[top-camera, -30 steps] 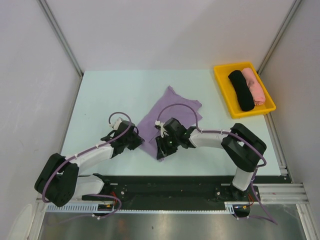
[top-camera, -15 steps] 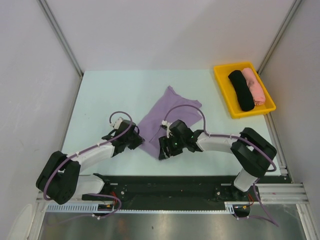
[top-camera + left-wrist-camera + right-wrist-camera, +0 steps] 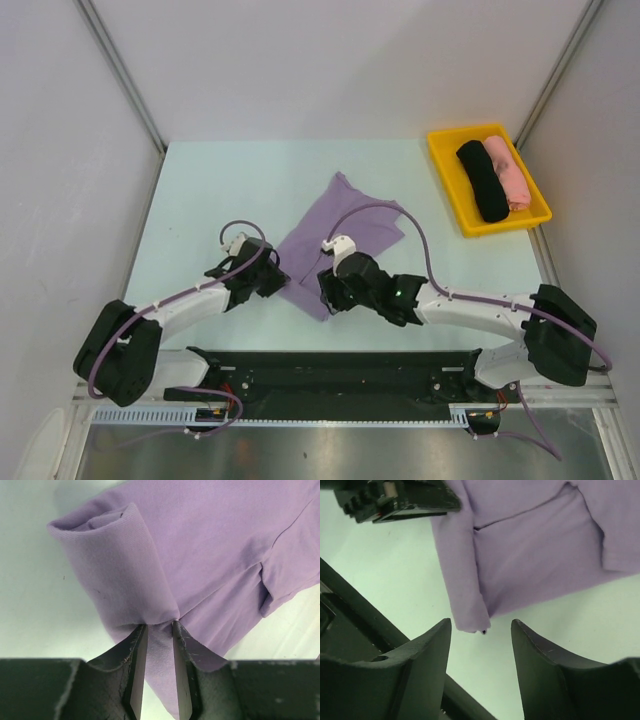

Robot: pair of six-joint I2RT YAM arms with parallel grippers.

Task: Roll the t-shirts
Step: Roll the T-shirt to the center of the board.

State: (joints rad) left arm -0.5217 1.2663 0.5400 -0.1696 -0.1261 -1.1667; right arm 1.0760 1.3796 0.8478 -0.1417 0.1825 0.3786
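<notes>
The lavender t-shirt (image 3: pixel 345 225) lies flat mid-table, its near edge folded into a short roll (image 3: pixel 110 565). My left gripper (image 3: pixel 272 281) is shut on the roll's left end, with cloth pinched between the fingers (image 3: pixel 159 630). My right gripper (image 3: pixel 328 292) is open at the roll's right end. In the right wrist view the shirt's near corner (image 3: pixel 469 620) lies just ahead of the gap between the open jaws (image 3: pixel 481 630), not touching them. A rolled black shirt (image 3: pixel 483 182) and a rolled pink shirt (image 3: pixel 510 172) lie side by side in the tray.
A yellow tray (image 3: pixel 470 131) stands at the back right corner. Bare pale-green table (image 3: pixel 220 190) surrounds the shirt. The black base rail (image 3: pixel 330 365) runs along the near edge, close behind both grippers. The left gripper's body (image 3: pixel 395 497) shows in the right wrist view.
The right arm's elbow has swung out to the right and lowered, while its gripper stayed at the shirt's near edge. The left gripper stayed in place, still holding the cloth.
</notes>
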